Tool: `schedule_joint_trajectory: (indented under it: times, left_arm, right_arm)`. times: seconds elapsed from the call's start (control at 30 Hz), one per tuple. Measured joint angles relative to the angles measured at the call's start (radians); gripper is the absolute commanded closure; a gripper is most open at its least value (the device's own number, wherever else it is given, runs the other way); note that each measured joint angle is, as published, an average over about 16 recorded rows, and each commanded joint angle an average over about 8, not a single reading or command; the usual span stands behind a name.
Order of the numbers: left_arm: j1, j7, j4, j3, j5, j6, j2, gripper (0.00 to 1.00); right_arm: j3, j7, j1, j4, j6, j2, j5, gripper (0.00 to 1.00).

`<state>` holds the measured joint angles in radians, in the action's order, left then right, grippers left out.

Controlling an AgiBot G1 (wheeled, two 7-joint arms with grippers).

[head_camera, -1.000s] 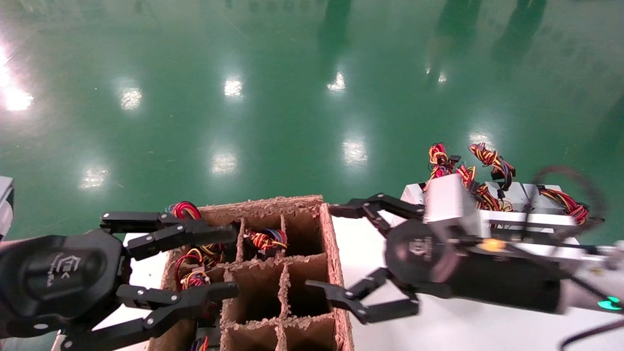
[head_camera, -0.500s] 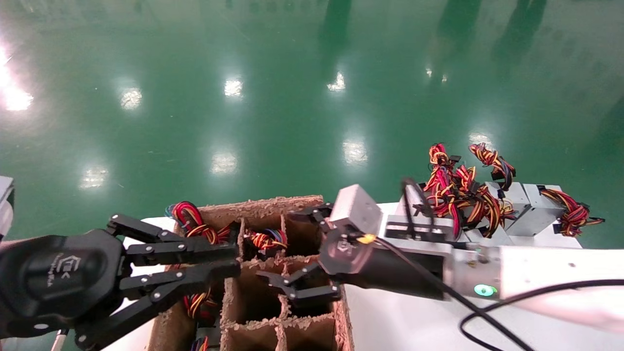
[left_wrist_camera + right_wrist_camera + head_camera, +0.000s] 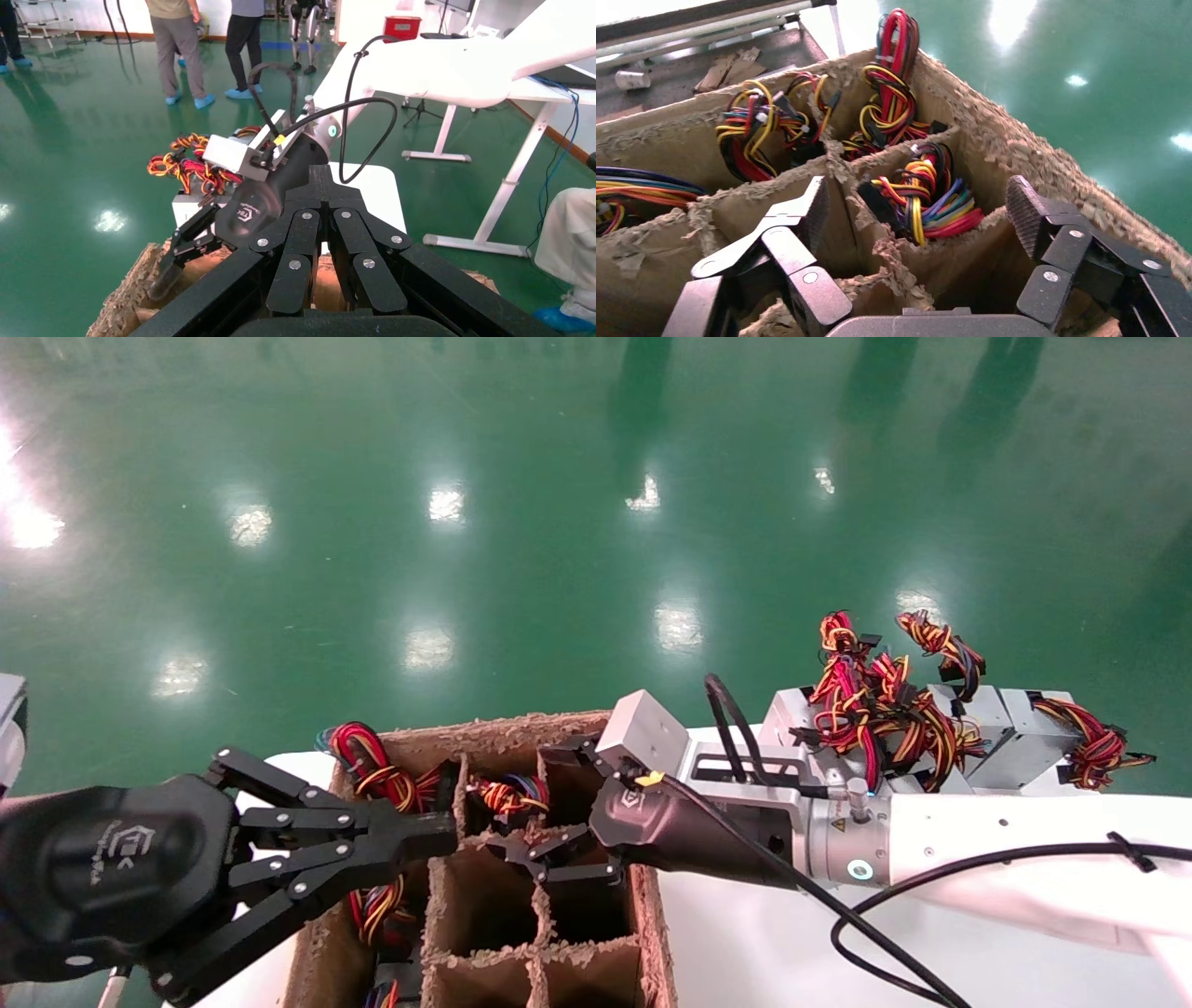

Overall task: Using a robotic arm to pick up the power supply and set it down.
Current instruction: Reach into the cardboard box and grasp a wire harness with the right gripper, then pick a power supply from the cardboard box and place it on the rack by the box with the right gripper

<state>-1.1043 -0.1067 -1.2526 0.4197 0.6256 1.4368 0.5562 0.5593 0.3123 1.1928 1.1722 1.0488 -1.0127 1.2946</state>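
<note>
bright overhead lamps throw white glare patches across the glossy green floor (image 3: 559,523); frames sharp, edges slightly bowed.

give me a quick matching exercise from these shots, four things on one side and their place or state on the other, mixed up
Things:
1. right end effector
2. left end effector
3. cardboard divider box
4. power supplies on the table

Places or states:
A. fingers together, at the box's left side
B. grouped at the far right, wire bundles pointing up
C. fingers spread, over the back-row cells of the box
D. brown, frayed edges, some cells holding wire bundles

Pairs: 1-C, 2-A, 3-D, 4-B
</note>
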Motion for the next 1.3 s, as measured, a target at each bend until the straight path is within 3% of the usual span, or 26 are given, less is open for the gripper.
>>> schedule_joint_trajectory:
  times: [0.9, 1.3]
  left_arm:
    - [0.000, 0.000, 0.000, 0.000, 0.000, 0.000, 0.000, 1.00]
    - [0.000, 0.000, 0.000, 0.000, 0.000, 0.000, 0.000, 1.00]
  right_arm:
    - [0.020, -0.052, 0.034, -0.108, 0.022, -0.048, 0.019, 1.00]
    - [0.008, -0.025, 0.045, -0.150, 0.052, -0.052, -0.025, 1.00]
